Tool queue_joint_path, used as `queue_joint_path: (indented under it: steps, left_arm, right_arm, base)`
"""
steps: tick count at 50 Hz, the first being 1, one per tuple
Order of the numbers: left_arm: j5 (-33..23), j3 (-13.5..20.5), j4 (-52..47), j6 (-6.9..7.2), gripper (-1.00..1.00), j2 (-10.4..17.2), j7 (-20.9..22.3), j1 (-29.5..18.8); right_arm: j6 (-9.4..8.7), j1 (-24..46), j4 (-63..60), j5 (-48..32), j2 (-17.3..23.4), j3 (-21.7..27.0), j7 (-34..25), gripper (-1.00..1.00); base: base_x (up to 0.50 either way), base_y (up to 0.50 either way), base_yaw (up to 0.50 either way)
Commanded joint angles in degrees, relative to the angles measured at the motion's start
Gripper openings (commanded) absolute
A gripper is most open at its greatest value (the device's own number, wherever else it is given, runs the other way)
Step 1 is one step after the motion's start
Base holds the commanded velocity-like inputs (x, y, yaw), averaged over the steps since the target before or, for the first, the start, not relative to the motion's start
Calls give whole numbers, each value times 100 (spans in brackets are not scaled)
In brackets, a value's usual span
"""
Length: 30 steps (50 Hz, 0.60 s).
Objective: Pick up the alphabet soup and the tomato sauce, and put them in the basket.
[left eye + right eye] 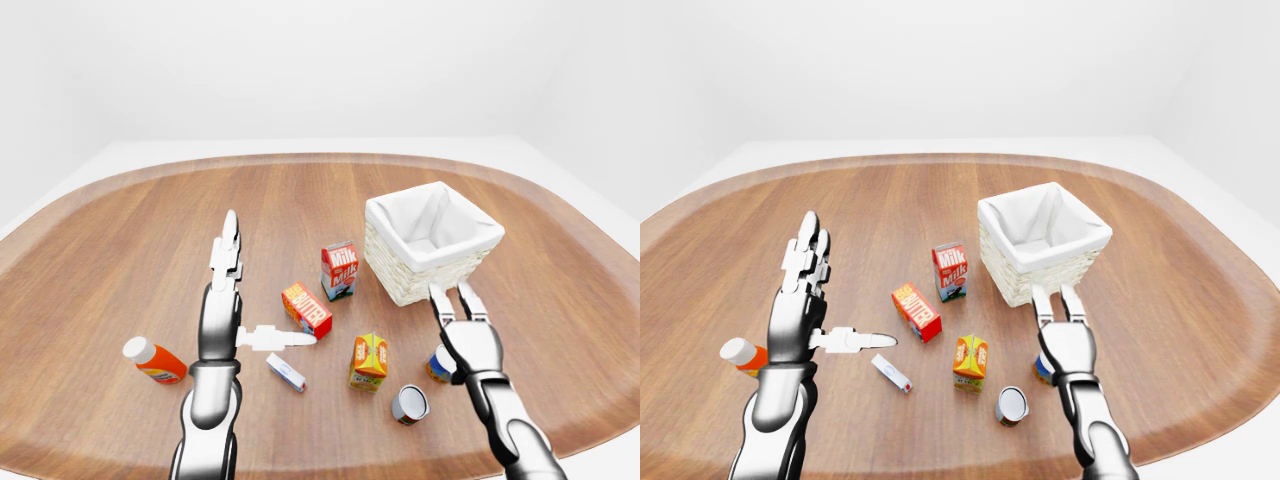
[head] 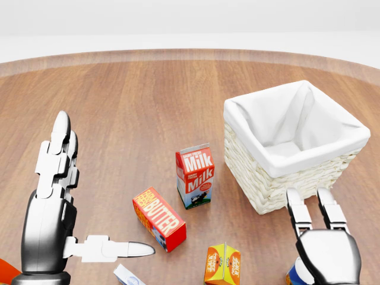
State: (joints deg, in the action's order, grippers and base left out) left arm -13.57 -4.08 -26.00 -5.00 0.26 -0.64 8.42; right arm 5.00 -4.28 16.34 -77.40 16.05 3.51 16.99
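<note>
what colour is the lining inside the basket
White cloth lining over a pale woven wicker basket; the head view shows it best.
</note>
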Motion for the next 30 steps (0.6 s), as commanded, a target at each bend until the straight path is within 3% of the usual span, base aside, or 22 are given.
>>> queue_joint_path:
  steps: [1, 30]
  left_arm:
    - [-9, -1, 10, 0, 100, 6, 5, 1]
    - [-9, -1, 10, 0, 100, 7, 6, 0]
  right_arm:
    - [0, 93, 142, -31, 50, -39, 142, 100]
    - [0, 234, 754, -178, 83, -303, 546, 100]
  base:
    - [0, 0, 0]
    - [0, 0, 0]
